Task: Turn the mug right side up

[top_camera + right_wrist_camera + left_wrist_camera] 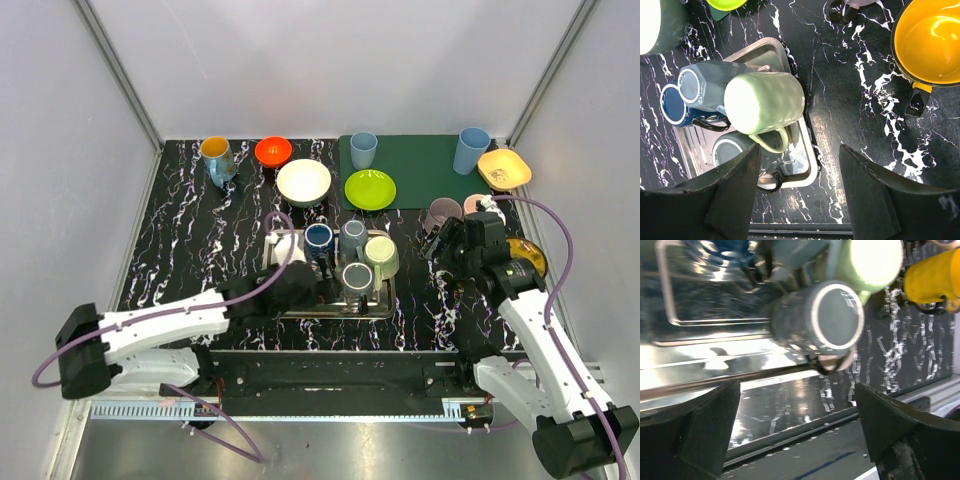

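On the metal tray (690, 145) at mid-table, four mugs stand base-up: a blue mug (318, 238), a grey-blue mug (352, 235), a light green mug (381, 255) and a dark grey mug (357, 277). They are packed close, and the light green mug stands beside its neighbours.

**Task item.** The dark grey mug sits at the near edge of the tray, closest to the arm bases. The task sentence does not say which mug is meant. This one is taken as the target because the left end effector (796, 390) is aimed at it.

**Left end effector.** Both fingers are spread wide and hold nothing. The left wrist view looks onto the mug's base and side, framed between the two fingers. This low, sideways approach probably serves a grasp around the mug wall, so that a wrist roll can bring the rim upward.

**Right end effector (799, 150).** The fingers are spread wide and hold nothing. It hangs over the dark marbled table (200, 230), just right of the tray and apart from the mugs (likely parked clear of the left arm's working space).

**Markings.** No brand, label or text is legible. A faint mark on the base of the grey-blue mug is too small to read.
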Motion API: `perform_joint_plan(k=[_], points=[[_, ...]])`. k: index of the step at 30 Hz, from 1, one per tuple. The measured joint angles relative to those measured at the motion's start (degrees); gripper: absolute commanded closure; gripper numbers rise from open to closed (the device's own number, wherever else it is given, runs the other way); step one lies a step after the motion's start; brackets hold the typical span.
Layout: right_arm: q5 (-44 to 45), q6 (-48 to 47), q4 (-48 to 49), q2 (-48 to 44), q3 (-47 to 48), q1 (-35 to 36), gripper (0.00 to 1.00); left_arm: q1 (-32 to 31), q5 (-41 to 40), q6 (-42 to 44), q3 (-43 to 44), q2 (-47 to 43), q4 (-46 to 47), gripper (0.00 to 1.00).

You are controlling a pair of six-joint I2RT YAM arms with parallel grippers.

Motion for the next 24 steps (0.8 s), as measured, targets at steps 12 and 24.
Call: perform_joint_plan(k=[12, 24], points=[[-1.62, -2.45, 0.11, -0.44, 0.02, 0.04, 0.30, -8.90, -5.22, -10.58, 18.82, 26.01, -3.52, 0.14], [-4.11, -2.60, 0.61, -3.67, 0.00, 0.04, 0.31, -6.47, -6.45, -15.32, 26.53, 35.98, -10.45, 0.51]])
